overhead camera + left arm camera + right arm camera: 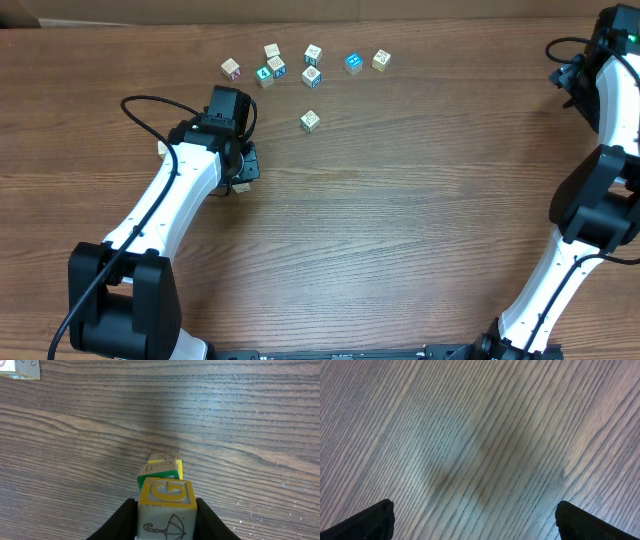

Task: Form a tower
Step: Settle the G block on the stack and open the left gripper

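The tower (165, 485) is a short stack of pale wooden cubes. Its top cube (166, 502) has an umbrella drawing on top and a yellow-framed letter on one side. That cube rests on a cube with green and yellow faces (159, 472). My left gripper (166, 506) has a black finger against each side of the top cube. From overhead the tower (241, 186) is mostly hidden under the left gripper (240, 170). My right gripper (474, 510) hangs wide open over bare wood, far right (572, 72).
Several loose cubes lie in an arc at the back, among them a pink-faced one (231, 68), a blue one (352, 62) and a tan one (381, 59). One cube (310, 120) sits alone nearer the middle. Another cube (20, 367) shows at the left wrist view's corner.
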{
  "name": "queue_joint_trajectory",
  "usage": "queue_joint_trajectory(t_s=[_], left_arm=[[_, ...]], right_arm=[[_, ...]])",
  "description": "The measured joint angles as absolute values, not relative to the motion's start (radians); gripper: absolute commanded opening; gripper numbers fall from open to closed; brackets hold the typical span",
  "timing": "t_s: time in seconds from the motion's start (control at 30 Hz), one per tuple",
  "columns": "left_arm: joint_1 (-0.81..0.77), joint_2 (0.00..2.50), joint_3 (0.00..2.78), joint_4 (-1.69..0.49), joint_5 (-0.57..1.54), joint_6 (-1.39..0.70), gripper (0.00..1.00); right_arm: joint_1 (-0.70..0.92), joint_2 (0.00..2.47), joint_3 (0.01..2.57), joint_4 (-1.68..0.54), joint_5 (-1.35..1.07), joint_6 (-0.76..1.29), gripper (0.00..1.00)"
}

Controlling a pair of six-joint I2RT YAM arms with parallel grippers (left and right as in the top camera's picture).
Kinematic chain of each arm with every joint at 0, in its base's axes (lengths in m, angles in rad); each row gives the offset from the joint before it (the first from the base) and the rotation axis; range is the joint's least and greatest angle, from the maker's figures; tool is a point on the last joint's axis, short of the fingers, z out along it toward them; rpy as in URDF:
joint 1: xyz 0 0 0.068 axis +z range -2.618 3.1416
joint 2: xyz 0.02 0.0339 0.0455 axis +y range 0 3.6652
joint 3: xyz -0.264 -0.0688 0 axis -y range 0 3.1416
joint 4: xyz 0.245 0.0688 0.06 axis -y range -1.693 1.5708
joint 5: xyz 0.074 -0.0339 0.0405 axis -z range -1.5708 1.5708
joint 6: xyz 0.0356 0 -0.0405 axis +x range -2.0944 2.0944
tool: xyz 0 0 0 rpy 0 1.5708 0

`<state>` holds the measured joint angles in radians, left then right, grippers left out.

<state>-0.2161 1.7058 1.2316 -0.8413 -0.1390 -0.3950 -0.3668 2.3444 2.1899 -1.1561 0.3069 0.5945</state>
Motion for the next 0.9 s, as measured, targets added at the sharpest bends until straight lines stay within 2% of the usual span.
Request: queue_joint_trajectory(t_s=[0.07, 0.13, 0.23, 0.37, 0.53, 0.7, 0.73, 0.8, 0.83, 0.9], left_arm=[[-0.216, 1.706, 1.232, -0.842, -0.139, -0.403, 0.32], [-0.216, 1.706, 1.232, -0.844, -0.139, -0.414, 0.38], [-0.216, 1.706, 1.232, -0.846, -0.138, -0.429, 0.66], [-0.216, 1.706, 1.232, -0.848, -0.139, -0.442, 0.79], [-0.216, 1.708, 1.232, -0.857, -0.139, -0.466, 0.8], [-0.216, 1.752, 1.234, -0.845, -0.139, -0.478, 0.76], [-0.216, 1.766, 1.234, -0.839, -0.139, -0.481, 0.73], [-0.216, 1.791, 1.234, -0.827, -0.139, -0.487, 0.56], [-0.216, 1.803, 1.234, -0.817, -0.139, -0.497, 0.54], [-0.216, 1.821, 1.234, -0.806, -0.139, -0.494, 0.54]], right_arm=[[-0.367, 2.344, 2.19, -1.155, 0.307, 0.595, 1.0], [-0.366, 2.344, 2.19, -1.155, 0.307, 0.595, 1.0], [-0.367, 2.344, 2.19, -1.156, 0.307, 0.595, 1.0], [-0.367, 2.344, 2.19, -1.155, 0.307, 0.595, 1.0], [-0.366, 2.344, 2.19, -1.155, 0.307, 0.595, 1.0], [-0.366, 2.344, 2.19, -1.156, 0.307, 0.595, 1.0], [-0.367, 2.344, 2.19, -1.156, 0.307, 0.595, 1.0], [-0.367, 2.344, 2.19, -1.156, 0.307, 0.595, 1.0], [-0.367, 2.344, 2.19, -1.156, 0.307, 0.595, 1.0], [-0.366, 2.344, 2.19, -1.156, 0.307, 0.595, 1.0]])
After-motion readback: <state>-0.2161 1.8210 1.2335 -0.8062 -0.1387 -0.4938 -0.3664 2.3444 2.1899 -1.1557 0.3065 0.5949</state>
